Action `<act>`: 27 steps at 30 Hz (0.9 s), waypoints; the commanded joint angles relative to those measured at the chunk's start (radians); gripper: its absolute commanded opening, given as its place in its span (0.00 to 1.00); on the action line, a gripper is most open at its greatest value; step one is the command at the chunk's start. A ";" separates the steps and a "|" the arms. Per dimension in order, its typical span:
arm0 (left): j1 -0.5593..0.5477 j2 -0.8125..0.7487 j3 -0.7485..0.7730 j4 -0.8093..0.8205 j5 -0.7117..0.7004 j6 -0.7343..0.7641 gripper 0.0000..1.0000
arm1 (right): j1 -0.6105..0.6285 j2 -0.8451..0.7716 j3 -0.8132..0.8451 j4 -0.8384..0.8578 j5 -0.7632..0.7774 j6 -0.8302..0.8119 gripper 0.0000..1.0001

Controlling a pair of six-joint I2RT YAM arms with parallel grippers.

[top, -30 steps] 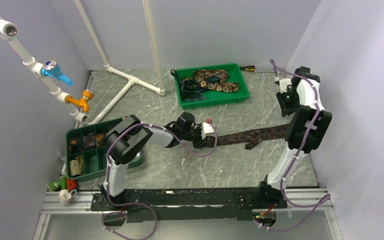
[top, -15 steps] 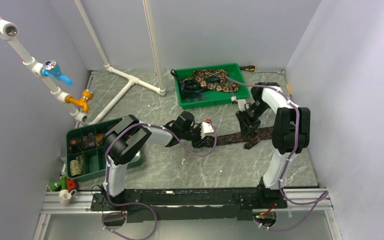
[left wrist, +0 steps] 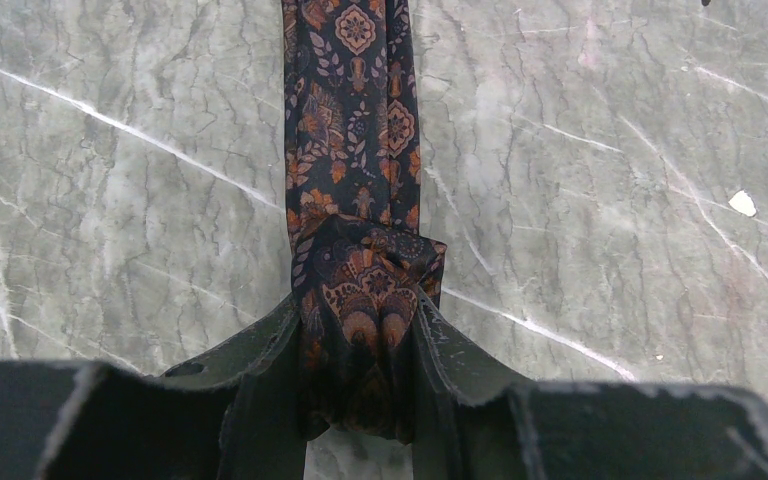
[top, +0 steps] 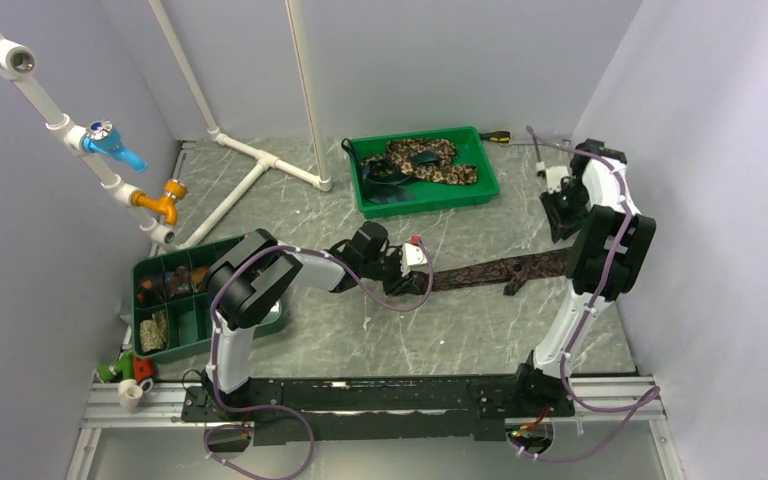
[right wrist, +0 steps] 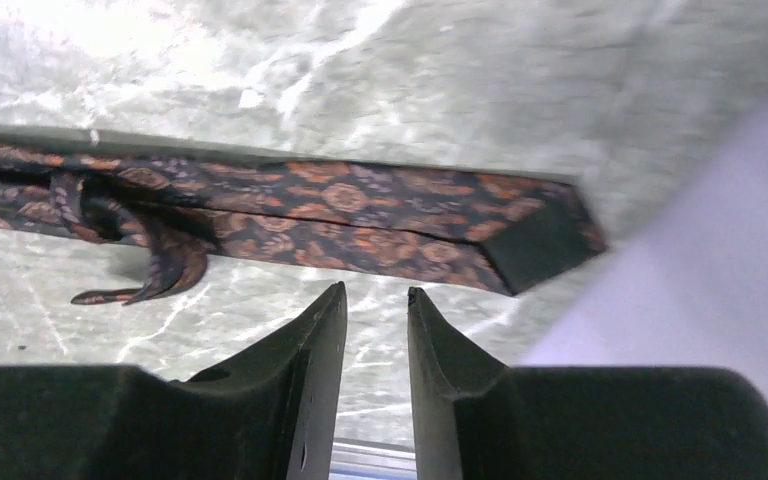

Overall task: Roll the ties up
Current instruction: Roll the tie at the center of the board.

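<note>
A dark brown patterned tie (top: 490, 270) lies stretched across the marble table. Its near end is folded into a small roll (left wrist: 365, 275), and my left gripper (left wrist: 360, 310) is shut on that roll at the tie's left end (top: 422, 272). The rest of the tie (left wrist: 352, 110) runs straight away from the fingers. My right gripper (right wrist: 376, 292) hovers above the tie's wide end (right wrist: 360, 215) by the right wall, slightly open with nothing between the fingers. The narrow tail (right wrist: 150, 270) curls out partway along the tie. The right gripper (top: 563, 225) is high, off the fabric.
A green tray (top: 430, 206) at the back holds a tan-and-brown mottled tie (top: 425, 158) and a dark one. A green compartment tray (top: 175, 315) sits at the left. White pipes (top: 260, 160) cross the back left. The right wall (right wrist: 700, 270) is close to my right gripper.
The right arm swung left and down to the tie's middle half a second ago, then came back up near the right wall. The left gripper has held still on the roll.
</note>
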 commanded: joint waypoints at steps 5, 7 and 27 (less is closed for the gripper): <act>0.016 0.054 -0.028 -0.243 -0.064 0.030 0.00 | 0.095 -0.082 0.055 -0.162 -0.178 -0.029 0.33; 0.015 0.053 -0.030 -0.241 -0.064 0.026 0.00 | 0.142 -0.106 -0.001 -0.219 -0.300 -0.013 0.33; 0.016 0.073 -0.031 -0.246 -0.066 0.009 0.00 | 0.037 -0.014 0.037 0.019 0.150 -0.057 0.33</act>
